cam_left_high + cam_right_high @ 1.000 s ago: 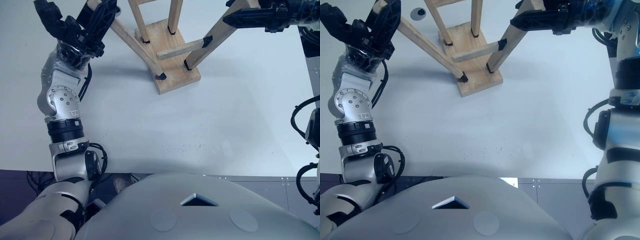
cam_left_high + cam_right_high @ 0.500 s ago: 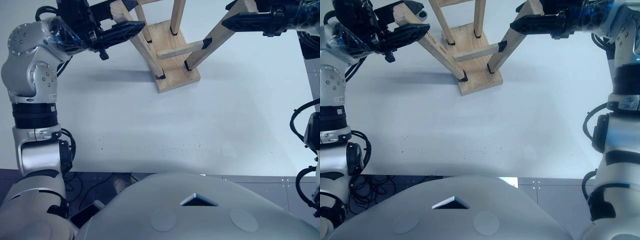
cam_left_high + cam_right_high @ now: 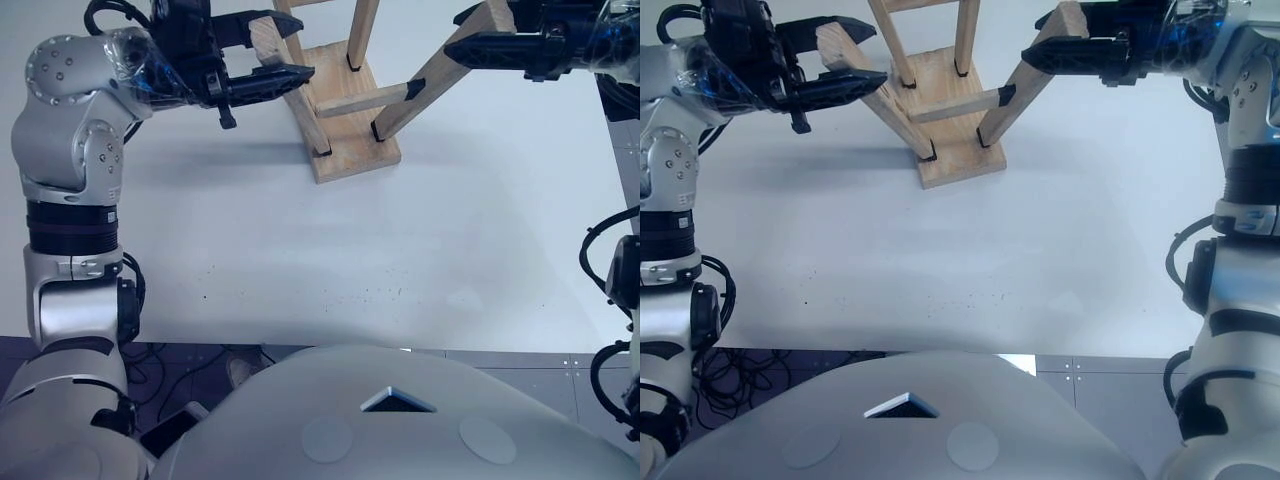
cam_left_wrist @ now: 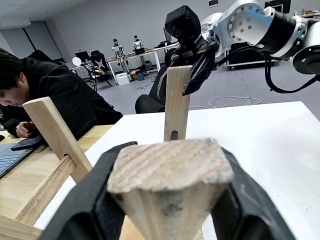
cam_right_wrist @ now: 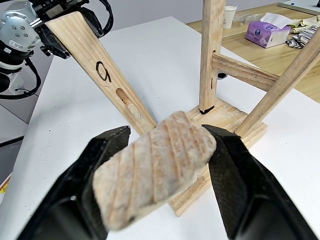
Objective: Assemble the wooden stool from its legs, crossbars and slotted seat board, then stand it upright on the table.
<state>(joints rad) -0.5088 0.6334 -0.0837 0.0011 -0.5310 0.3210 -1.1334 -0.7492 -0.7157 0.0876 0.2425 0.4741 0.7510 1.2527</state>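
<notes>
While the stool rests seat-down on the table, left claw and right claw each clamped on a leg, both should lift and turn together so joints hold.

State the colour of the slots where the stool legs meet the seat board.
Black slots against the pale seat board; best seen in the left eye view.

White tbl; seat board flat on it, far ctr
</notes>
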